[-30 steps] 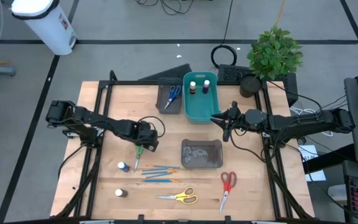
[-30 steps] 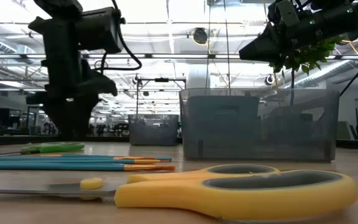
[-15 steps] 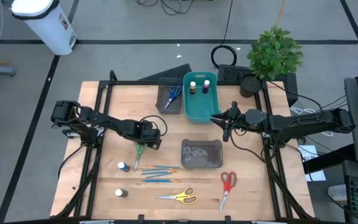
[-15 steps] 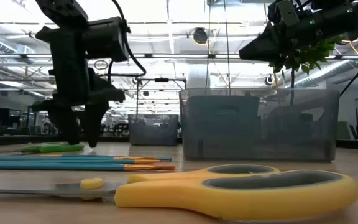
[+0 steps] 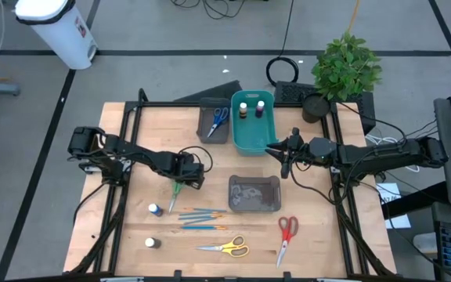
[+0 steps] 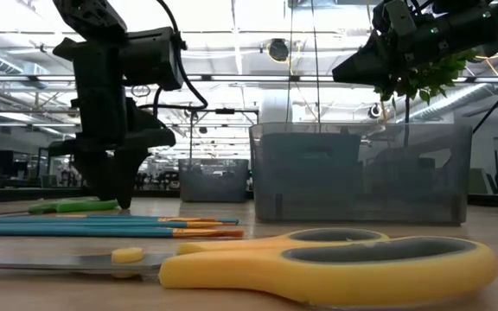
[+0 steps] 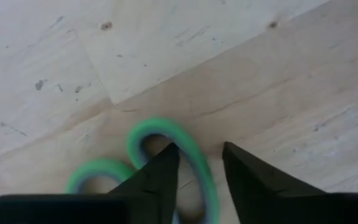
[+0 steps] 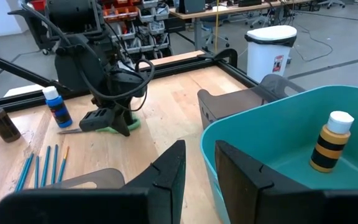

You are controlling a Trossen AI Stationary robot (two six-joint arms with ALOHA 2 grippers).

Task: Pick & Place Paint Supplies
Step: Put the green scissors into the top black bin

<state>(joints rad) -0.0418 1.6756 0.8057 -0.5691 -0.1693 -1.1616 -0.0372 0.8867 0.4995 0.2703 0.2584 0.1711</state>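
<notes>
Wooden table (image 5: 131,235), left fingers (image 7: 160,177) straddling green scissors (image 7: 179,146) handle, brushes (image 5: 202,217) close by, right fingers' (image 8: 173,168) state unclear.

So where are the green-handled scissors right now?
In the high view, the green-handled scissors lie left of centre on the table, under the left gripper, just above the blue-and-orange brushes.
</notes>
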